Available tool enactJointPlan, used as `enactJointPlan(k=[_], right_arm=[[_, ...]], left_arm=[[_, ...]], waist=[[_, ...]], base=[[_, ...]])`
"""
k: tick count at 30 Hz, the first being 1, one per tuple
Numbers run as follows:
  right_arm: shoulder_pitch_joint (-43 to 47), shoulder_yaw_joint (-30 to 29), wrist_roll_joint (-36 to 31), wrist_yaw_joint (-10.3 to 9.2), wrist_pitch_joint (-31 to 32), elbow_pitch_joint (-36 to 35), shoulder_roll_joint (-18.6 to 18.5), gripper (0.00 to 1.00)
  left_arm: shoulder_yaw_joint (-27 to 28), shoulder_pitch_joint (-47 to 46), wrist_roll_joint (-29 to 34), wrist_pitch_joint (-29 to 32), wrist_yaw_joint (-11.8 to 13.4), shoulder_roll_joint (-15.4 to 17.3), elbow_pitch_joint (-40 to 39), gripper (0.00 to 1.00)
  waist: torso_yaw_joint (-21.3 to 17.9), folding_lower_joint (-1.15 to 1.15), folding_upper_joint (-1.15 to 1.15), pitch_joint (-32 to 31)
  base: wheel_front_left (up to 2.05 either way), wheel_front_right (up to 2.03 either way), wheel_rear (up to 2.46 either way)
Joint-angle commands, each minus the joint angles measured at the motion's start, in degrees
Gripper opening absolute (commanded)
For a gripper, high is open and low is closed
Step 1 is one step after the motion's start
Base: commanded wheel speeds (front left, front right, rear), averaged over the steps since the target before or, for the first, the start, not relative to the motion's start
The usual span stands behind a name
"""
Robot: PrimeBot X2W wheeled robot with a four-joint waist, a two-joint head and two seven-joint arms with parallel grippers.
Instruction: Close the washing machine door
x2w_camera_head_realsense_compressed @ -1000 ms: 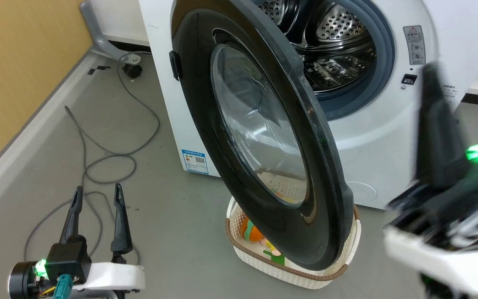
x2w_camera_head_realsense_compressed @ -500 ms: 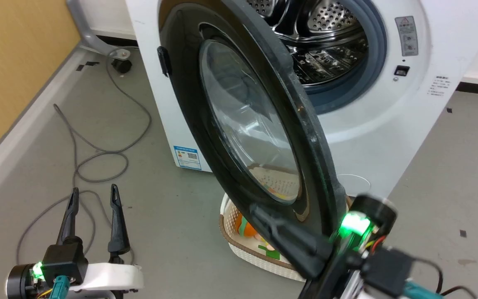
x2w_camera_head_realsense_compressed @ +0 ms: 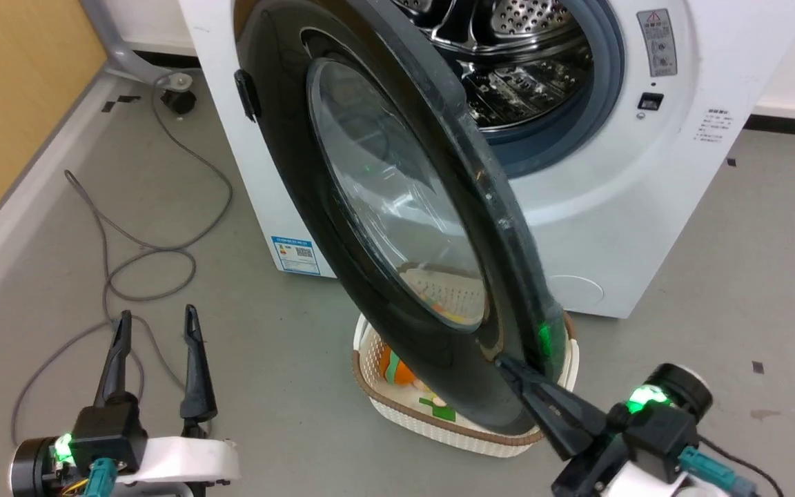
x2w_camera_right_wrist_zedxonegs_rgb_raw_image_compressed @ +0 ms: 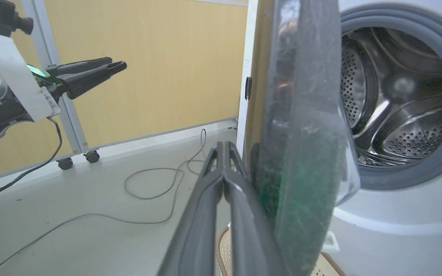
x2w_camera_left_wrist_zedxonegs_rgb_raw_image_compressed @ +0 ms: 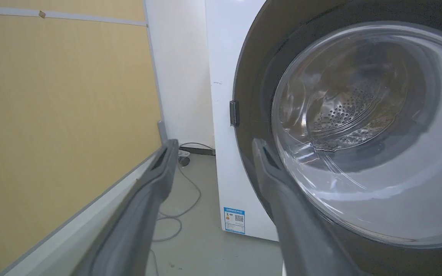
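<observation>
— Door position?
— The washing machine door (x2w_camera_head_realsense_compressed: pixel 397 228) stands ajar, swung out of the washing machine (x2w_camera_head_realsense_compressed: pixel 611 228) toward six o'clock.
— Claws?
— Right claw (x2w_camera_head_realsense_compressed: pixel 508 362) pressed together, tip at the door's lower rim, seemingly touching. Left claw (x2w_camera_head_realsense_compressed: pixel 157 314) spread at eight o'clock, well apart.
— Obstructions?
— Basket (x2w_camera_head_realsense_compressed: pixel 439 433) under the door; cable (x2w_camera_head_realsense_compressed: pixel 231 195) on the floor (x2w_camera_head_realsense_compressed: pixel 287 359) at nine o'clock.

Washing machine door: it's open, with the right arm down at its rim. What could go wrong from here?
1. The right gripper, jaws shut, seems to meet the washing machine door only at its glossy lower rim; the tips may slip off when pushing.
2. The basket sits right under that rim, so an arm following low could knock it.
</observation>
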Motion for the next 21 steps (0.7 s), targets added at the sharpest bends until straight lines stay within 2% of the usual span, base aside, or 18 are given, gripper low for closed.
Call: enactJointPlan(k=[1, 9, 12, 21], right_arm=[[0.8, -1.8, -0.6, -0.02, -0.2, 0.6, 0.6, 0.0], [-1.3, -12.3, -2.2, -0.02, -0.2, 3.7, 1.8, 0.0], [-3.7, -16.7, -0.4, -0.02, -0.2, 5.0, 3.5, 0.0], [-14.3, -22.5, 0.7, -0.02, -0.2, 11.4, 2.3, 0.0]], left_arm=[[-0.1, -0.4, 1.1, -0.2, 0.1, -0.3, -0.5, 1.0], [-2.2, -2.1, 2.0, -0.2, 0.2, -0.7, -0.8, 1.0], [-2.9, -3.3, 2.1, -0.2, 0.1, -0.7, -0.8, 1.0], [-4.6, -7.7, 1.6, -0.2, 0.1, -1.0, -1.2, 1.0]], waist=[[-0.3, 0.0, 0.0, 0.6], [-1.3, 0.0, 0.0, 3.9], [-1.7, 0.0, 0.0, 6.0], [-1.3, 0.0, 0.0, 12.2]], base=[[0.0, 0.0, 0.0], [0.0, 0.0, 0.0], [0.0, 0.0, 0.0], [0.0, 0.0, 0.0]])
